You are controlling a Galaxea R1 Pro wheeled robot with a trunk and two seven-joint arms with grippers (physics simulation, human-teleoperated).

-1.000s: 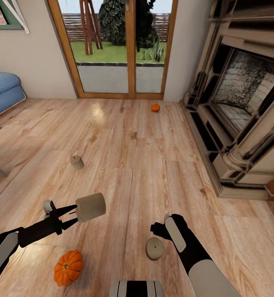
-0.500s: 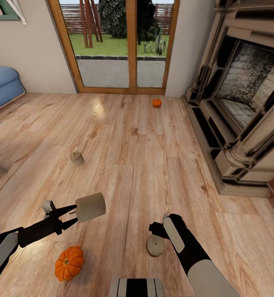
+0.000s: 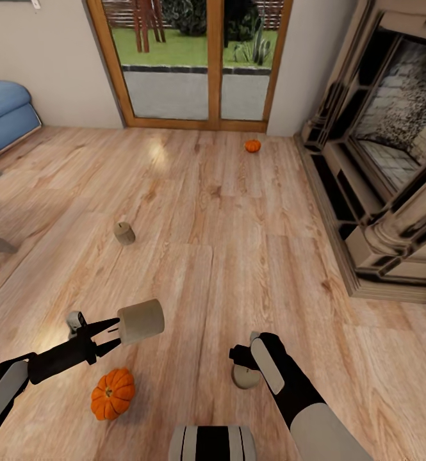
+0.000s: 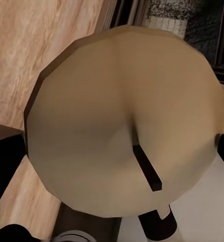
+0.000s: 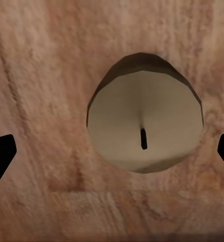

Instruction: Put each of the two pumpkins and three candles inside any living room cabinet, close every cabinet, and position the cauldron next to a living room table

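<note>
The left tool (image 3: 113,331) grips a short tan candle (image 3: 140,321) above the wooden floor (image 3: 238,256), clamped at one flat end. The candle lies on its side in the air, its long axis roughly level and pointing away from the tool toward the fireplace side of the room. In the left wrist view its round wick end (image 4: 124,121) faces the camera, smooth and matte, with a thin dark wick sticking out at the middle.

The right tool (image 3: 241,358) hangs spread apart directly over a second candle (image 3: 245,378), which stands upright on the floor with its axis vertical. From the right wrist camera, that candle's pale round top (image 5: 145,123) with a small dark wick sits between the two black fingertips (image 5: 1,156), which are well apart from it on either side.

A third candle (image 3: 123,232) stands on the floor further out, leaning slightly. A ribbed bright-orange pumpkin (image 3: 113,393) rests on the floor below the left arm, stem roughly upward. A second pumpkin (image 3: 252,146) sits far off near the glass doors (image 3: 200,64). A stone fireplace (image 3: 379,160) with a dark brick firebox runs along the right, and a blue sofa (image 3: 4,121) shows at the far left. The floor is light plank wood with visible grain.
</note>
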